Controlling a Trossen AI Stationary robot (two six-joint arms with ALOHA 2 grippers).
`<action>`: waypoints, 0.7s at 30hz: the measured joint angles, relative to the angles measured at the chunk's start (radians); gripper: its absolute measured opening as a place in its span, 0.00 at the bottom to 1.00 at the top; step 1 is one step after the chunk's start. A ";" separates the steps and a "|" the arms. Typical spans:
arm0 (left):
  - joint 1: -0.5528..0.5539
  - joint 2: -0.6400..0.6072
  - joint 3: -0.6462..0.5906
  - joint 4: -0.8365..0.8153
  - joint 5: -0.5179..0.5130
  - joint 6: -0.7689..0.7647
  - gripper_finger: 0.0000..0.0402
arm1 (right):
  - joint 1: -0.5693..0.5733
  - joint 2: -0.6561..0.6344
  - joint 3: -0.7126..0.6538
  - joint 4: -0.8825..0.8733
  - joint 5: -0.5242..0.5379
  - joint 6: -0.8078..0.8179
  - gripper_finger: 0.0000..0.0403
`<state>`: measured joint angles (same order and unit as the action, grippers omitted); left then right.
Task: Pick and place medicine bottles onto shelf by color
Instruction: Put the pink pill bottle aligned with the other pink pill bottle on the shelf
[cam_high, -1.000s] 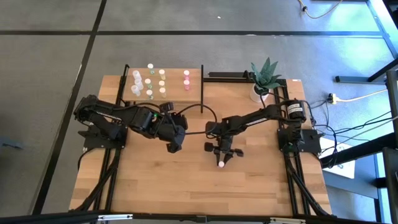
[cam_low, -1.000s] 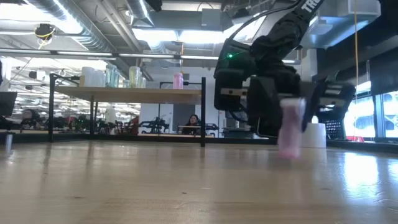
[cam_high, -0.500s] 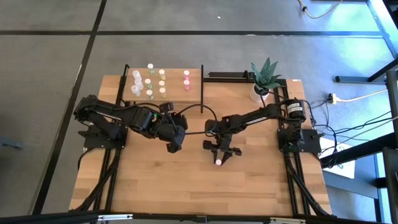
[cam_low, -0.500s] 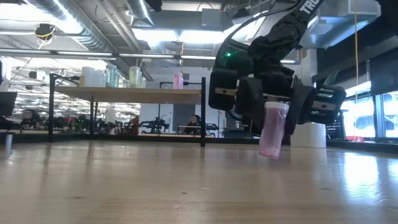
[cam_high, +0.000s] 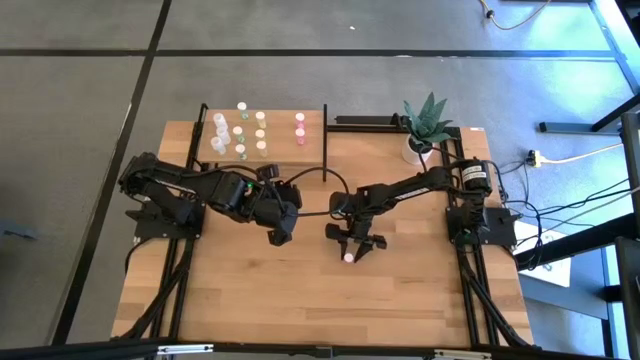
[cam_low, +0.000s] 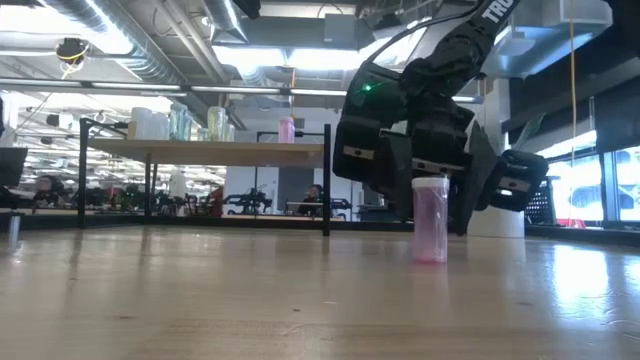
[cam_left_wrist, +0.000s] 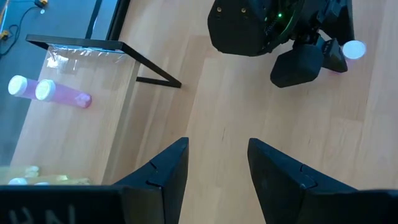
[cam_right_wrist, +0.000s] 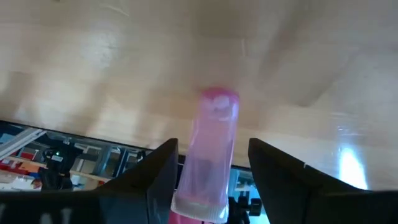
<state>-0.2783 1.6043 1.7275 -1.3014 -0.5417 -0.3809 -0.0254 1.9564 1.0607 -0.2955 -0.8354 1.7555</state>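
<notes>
Your right gripper (cam_low: 432, 195), frame centre, now spread; small pink-tinted medicine bottle (cam_low: 431, 219) now upright on wooden tabletop (cam_low: 250, 300), freed. Left gripper (cam_left_wrist: 214, 163) unchanged, parted, empty.

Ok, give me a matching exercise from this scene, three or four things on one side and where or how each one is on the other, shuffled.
Things:
1. pink medicine bottle
2. right end effector
3. left end effector
4. potted plant

States:
A. empty, open, waiting at the table's middle
B. back right corner of the table
C. upright on the tabletop
D. open, fingers either side of the bottle

Pairs: 1-C, 2-D, 3-A, 4-B
</notes>
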 joint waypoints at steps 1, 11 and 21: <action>0.000 0.000 0.000 0.000 0.000 0.000 0.39 | 0.000 0.000 0.000 0.000 0.003 -0.002 0.49; 0.000 0.000 0.000 0.000 0.000 -0.003 0.39 | -0.033 0.000 0.000 0.000 -0.067 0.003 0.49; 0.000 0.001 0.000 0.000 0.001 -0.005 0.39 | -0.039 -0.004 0.000 0.001 -0.074 -0.020 0.49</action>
<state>-0.2787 1.6051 1.7271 -1.3014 -0.5411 -0.3855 -0.0639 1.9525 1.0607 -0.2949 -0.9096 1.7353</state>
